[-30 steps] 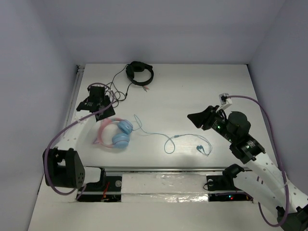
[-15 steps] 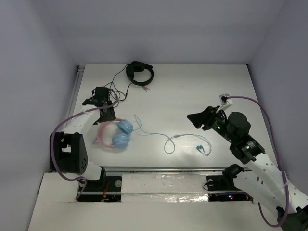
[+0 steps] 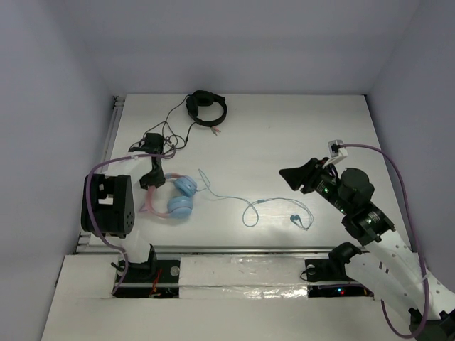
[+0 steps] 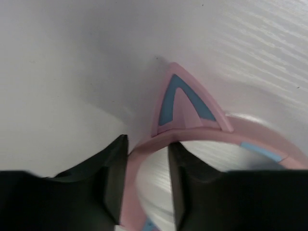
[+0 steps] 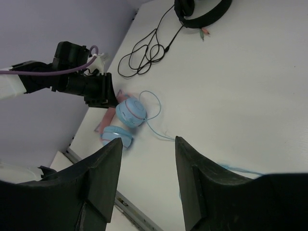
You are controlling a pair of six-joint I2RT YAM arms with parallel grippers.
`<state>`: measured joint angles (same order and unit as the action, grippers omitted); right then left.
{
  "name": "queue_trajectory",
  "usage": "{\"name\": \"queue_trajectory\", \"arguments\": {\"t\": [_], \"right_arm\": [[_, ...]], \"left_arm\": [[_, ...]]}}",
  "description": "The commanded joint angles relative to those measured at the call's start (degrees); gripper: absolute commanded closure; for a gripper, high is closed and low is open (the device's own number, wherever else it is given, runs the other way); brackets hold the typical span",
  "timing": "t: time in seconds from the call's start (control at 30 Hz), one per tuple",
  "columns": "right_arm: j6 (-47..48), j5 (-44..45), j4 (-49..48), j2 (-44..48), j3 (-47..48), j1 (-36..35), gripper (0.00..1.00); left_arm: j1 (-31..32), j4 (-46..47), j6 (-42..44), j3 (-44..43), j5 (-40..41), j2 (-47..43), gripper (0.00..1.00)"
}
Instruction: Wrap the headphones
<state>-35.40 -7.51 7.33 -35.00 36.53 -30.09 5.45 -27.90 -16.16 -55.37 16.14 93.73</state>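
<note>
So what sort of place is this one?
Probably a lab test cell: a white table boxed in by plain walls, with a left arm and right arm bolted at its near edge.

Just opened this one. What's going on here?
The left gripper is down on the blue and pink headphones, its jaws straddling the pink headband beside a cat ear; whether it is clamped is unclear. The right gripper hovers open above the table, holding nothing. The thin blue cable lies in loose loops toward the right arm, so wrapping has not begun. The black headphones sit at the back.
</note>
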Motion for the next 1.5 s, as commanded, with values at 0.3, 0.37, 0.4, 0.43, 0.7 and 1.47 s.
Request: {"name": "queue_trajectory", "arguments": {"t": [0.3, 0.37, 0.4, 0.43, 0.7, 1.47], "right_arm": [[0.42, 0.74, -1.97, -1.21, 0.47, -0.32, 0.47], [0.33, 1.09, -2.41, -1.47, 0.56, -0.32, 0.47], [0.33, 1.09, -2.5, -1.73, 0.56, -0.32, 0.46], [0.33, 1.0, -2.67, -2.08, 0.64, -0.32, 0.47], [-0.81, 0.3, -4.78, -4.28, 0.73, -0.32, 0.47], [-2.22, 1.8, -8.21, -5.43, -0.85, -0.32, 0.5]], "left_arm": [[0.96, 4.52, -3.35, 1.67, -10.87, -3.91, 0.76], [0.96, 4.26, -2.82, 2.63, -10.52, -4.17, 0.55], [0.96, 4.52, -2.82, 2.64, -10.78, -4.43, 0.51], [0.96, 4.78, -2.73, 3.6, -11.22, -4.96, 0.47], [3.16, 3.2, -7.12, 4.48, -11.75, -8.31, 0.44], [5.45, 9.0, -5.46, 8.97, -12.97, -5.55, 1.0]]}}
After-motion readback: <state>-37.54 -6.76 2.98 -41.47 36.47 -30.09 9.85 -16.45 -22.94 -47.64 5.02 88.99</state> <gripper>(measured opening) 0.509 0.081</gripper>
